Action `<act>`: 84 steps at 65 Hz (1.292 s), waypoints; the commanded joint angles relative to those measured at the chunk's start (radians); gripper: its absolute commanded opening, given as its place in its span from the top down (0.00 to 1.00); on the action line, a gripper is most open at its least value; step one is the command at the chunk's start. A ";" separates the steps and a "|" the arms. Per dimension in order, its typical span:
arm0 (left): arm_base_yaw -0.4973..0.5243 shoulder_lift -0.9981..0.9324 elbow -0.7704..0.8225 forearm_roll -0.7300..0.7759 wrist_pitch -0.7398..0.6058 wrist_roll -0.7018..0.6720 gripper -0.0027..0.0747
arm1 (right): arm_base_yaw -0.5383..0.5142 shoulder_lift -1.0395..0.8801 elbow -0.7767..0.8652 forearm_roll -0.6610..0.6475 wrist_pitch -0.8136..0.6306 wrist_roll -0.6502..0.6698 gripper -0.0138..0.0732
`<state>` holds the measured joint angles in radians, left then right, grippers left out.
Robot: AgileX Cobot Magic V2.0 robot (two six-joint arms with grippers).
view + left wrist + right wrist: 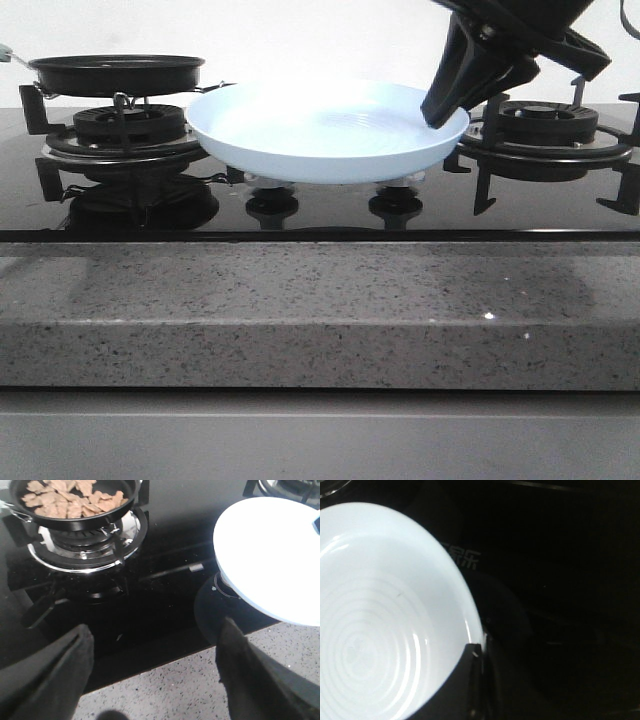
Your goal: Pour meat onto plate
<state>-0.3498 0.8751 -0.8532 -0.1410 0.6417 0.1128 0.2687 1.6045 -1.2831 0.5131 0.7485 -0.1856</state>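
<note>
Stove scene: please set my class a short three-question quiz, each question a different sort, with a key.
1. True or false: the plate already holds meat.
2. Which gripper grips the plate's rim: A left, B right?
3. Fill in: the meat lies in the black ___.

Key: 1 false; the plate is bare. 2 B. 3 frying pan, on the burner at the robot's left.

you see one marking only: faint pale characters (464, 558) printed on the black glass cooktop (560, 555), just beside the rim of the plate (380, 630) in the right wrist view. they're too dim to read. the other views show no lettering.
</note>
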 commanded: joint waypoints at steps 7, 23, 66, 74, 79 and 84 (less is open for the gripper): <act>-0.005 0.093 -0.140 -0.012 -0.010 -0.007 0.30 | 0.000 -0.052 -0.026 0.039 -0.038 -0.009 0.92; 0.191 0.249 -0.277 -0.143 0.087 0.024 0.30 | 0.000 -0.052 -0.026 0.039 -0.038 -0.009 0.92; 0.703 0.521 -0.297 -1.081 0.112 0.546 0.30 | 0.000 -0.052 -0.026 0.039 -0.038 -0.009 0.92; 0.703 0.580 -0.297 -1.178 0.099 0.571 0.30 | 0.000 -0.052 -0.026 0.039 -0.038 -0.009 0.92; 0.703 0.613 -0.297 -1.258 0.092 0.599 0.30 | 0.000 -0.052 -0.026 0.039 -0.038 -0.009 0.92; 0.703 0.648 -0.297 -1.361 0.100 0.645 0.30 | 0.000 -0.052 -0.026 0.039 -0.038 -0.009 0.92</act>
<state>0.3495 1.5292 -1.1132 -1.3455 0.7412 0.7114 0.2687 1.6045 -1.2831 0.5131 0.7485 -0.1861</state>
